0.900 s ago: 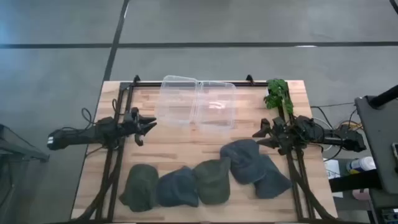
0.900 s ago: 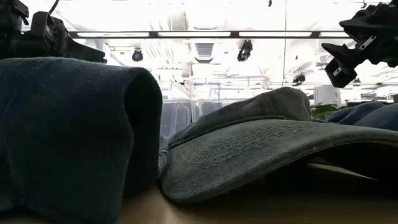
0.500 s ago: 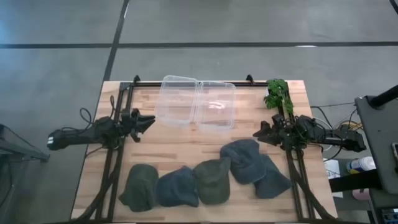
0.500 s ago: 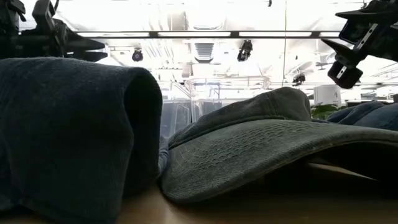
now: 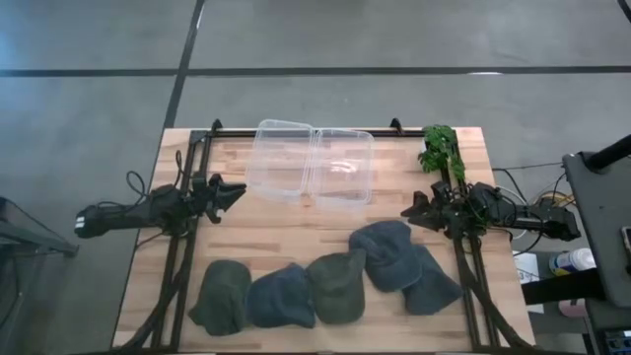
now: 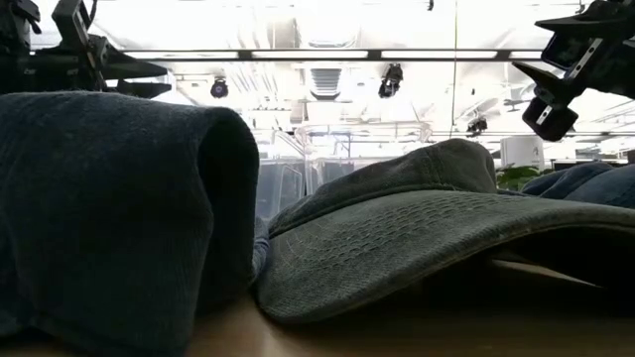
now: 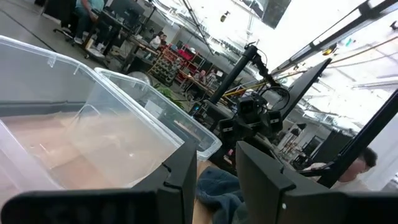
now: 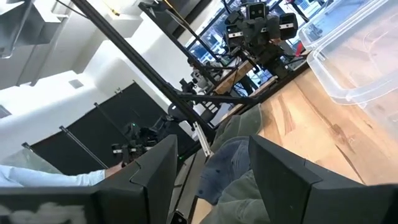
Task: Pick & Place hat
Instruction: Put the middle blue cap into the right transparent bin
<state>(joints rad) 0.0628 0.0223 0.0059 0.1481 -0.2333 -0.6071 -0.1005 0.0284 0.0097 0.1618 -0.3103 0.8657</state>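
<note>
Five caps [image 5: 340,284] in a row, clear bins [image 5: 314,162] beyond — right gripper [image 5: 410,210], jaws parted, nearest: best lowered onto a crown, not the brim; left gripper [image 5: 235,189] parted, waiting.

five soft caps lie in a row along the near side of the counter [image 5: 296,217]. from the left: an olive cap [image 5: 221,295], a dark blue cap [image 5: 281,296], a second olive cap [image 5: 338,284], a slate blue cap [image 5: 387,252] and a further blue cap [image 5: 430,283]. neighbouring caps touch or overlap. each one lies flat on the counter, none held.
</note>
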